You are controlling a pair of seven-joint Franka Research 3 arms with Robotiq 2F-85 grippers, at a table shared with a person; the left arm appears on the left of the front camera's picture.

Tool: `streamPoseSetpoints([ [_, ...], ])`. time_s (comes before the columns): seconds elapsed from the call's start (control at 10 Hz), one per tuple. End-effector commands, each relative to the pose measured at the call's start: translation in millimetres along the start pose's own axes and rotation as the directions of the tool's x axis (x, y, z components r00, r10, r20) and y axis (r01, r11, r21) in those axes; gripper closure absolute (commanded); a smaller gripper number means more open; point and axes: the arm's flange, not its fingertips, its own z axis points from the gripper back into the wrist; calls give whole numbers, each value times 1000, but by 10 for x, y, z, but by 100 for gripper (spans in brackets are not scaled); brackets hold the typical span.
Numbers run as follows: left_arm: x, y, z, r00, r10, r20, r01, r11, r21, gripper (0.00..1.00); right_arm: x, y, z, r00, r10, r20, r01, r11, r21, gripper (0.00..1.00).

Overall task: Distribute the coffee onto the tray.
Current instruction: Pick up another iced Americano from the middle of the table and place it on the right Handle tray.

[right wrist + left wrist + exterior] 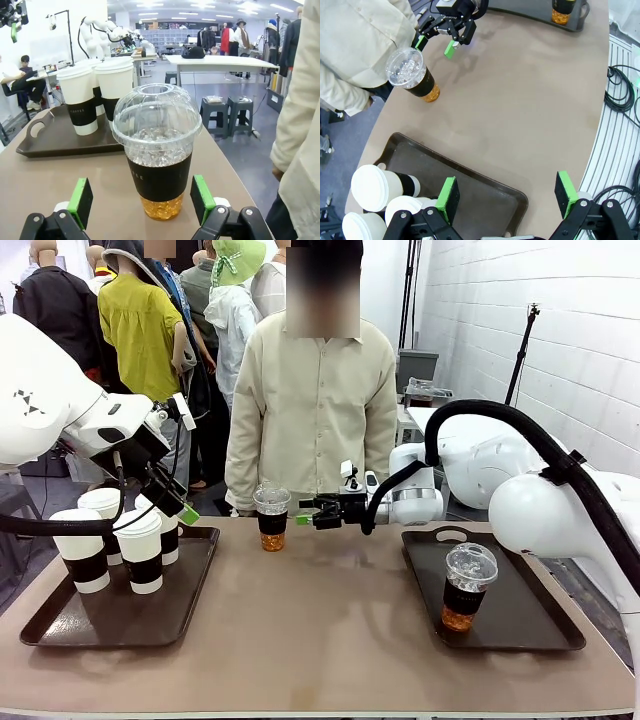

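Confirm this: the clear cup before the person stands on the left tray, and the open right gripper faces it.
Not quite. The clear cup stands on the bare table, off the left tray, as the front view shows. The open right gripper does face it.

Your left end effector [507, 197] hangs over the near corner of the dark tray [485, 192]. Its green pads [448, 199] are spread wide with nothing between them. At the tray's other end, white lidded cups [368, 187] stand huddled together. Across the bench [520, 115], a clear dome-lidded cup [411, 76] stands near the edge, close to a person's beige shirt [355, 50]. The right end effector [435, 46], jaws apart, sits just beside that cup. A second amber cup [563, 10] stands on the far tray [520, 7].
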Motion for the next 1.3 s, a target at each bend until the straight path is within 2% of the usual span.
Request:
streamPoseSetpoints([
  [0.0,-6,16,8,1000,1,8,-1,1000,-14,0,-5,13,18,1000,0,13,-1,1000,5,0],
  [0.6,-6,16,8,1000,1,8,-1,1000,-14,0,-101,-110,-194,1000,-14,10,15,999,-41,0],
  [1.2,-6,16,8,1000,1,8,-1,1000,-14,0,-234,-178,-383,999,-8,52,11,998,-58,0],
])
